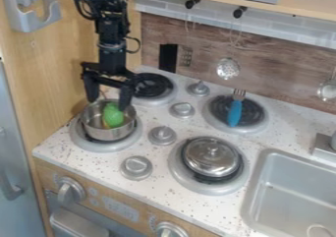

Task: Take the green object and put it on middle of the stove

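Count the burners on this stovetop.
4 burners: one under the pot holding the green object, one under the lidded pot, one under the blue fork, one at the back left.

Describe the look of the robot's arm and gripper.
The arm is black, with blocky joints and thin dark cables looping out from it. The gripper is black too, with a wide crosspiece and two chunky fingers.

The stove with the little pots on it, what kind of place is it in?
It looks like a toy kitchen: there's a small stove top with a metal pot, a sink beside it, and a fork with a blue handle.
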Available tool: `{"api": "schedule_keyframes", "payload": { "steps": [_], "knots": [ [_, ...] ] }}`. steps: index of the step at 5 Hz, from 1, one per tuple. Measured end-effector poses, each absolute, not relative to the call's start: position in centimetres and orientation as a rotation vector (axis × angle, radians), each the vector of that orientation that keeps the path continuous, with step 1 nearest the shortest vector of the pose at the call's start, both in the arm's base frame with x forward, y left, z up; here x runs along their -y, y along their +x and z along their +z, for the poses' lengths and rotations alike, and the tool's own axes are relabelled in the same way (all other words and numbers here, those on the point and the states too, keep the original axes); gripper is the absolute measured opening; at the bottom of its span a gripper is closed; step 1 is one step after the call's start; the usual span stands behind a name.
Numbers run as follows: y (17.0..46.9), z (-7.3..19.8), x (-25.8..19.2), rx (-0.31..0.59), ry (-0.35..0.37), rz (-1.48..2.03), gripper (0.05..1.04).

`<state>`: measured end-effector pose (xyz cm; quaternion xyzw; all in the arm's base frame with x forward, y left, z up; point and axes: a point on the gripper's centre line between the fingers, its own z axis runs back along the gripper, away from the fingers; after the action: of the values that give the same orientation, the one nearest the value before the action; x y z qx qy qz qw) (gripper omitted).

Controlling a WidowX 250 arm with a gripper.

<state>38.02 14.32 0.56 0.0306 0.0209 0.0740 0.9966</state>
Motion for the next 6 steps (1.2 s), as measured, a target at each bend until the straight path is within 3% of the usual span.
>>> {"api": "schedule_keyframes", "payload": {
  "steps": [2,3,5,6],
  "knots": [
    [37.8,-1.4,-14.3,-0.113,0.052,0.154,0.941],
    [38.0,-1.4,-14.2,-0.101,0.046,0.143,0.666],
    [38.0,-0.5,-13.7,-0.048,0.077,0.116,0.638],
    [39.4,2.8,-12.7,0.000,0.091,0.100,0.638]
  ]
}}
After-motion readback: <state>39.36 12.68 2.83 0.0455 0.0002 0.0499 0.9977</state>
